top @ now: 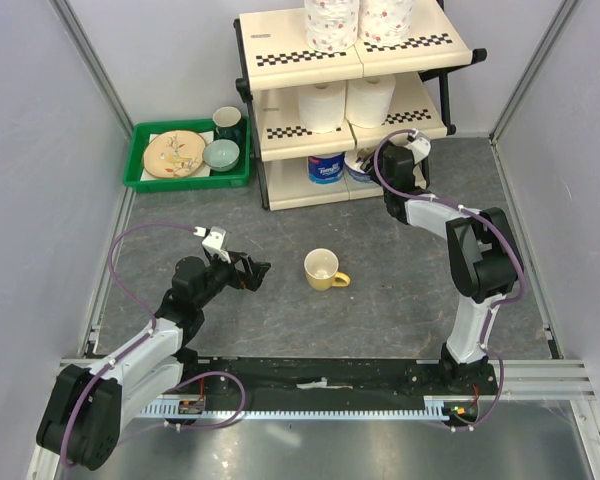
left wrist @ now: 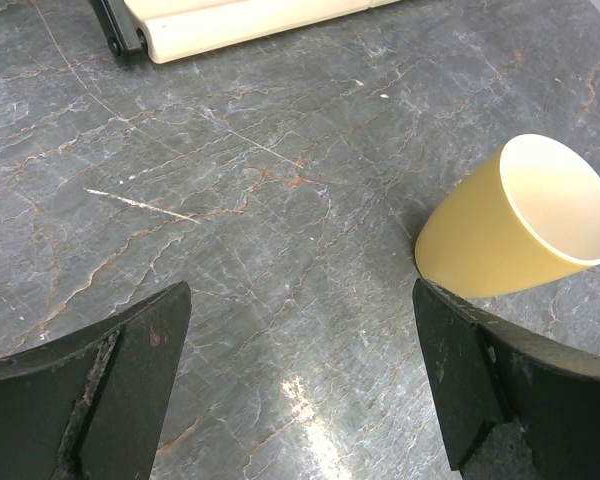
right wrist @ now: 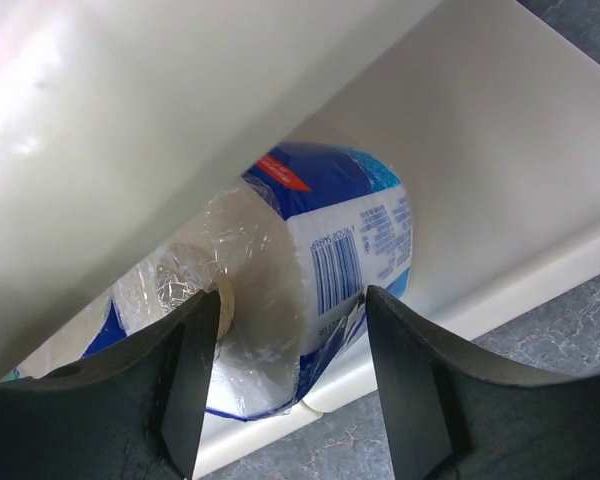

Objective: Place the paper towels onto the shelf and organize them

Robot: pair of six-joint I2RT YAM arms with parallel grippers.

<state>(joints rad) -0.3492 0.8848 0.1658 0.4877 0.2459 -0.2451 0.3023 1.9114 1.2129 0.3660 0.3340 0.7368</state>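
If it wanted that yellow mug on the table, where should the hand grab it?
Likely the rim, from straight above: the yellow mug stands upright with its mouth open, so one finger fits inside, one outside. Take the side facing the left hand, away from the handle sticking out opposite.

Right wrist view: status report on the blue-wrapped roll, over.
Right gripper jaws open, straddling blue-wrapped roll on shelf bottom tier. Left gripper open, empty, beside yellow mug. Nothing in the way.
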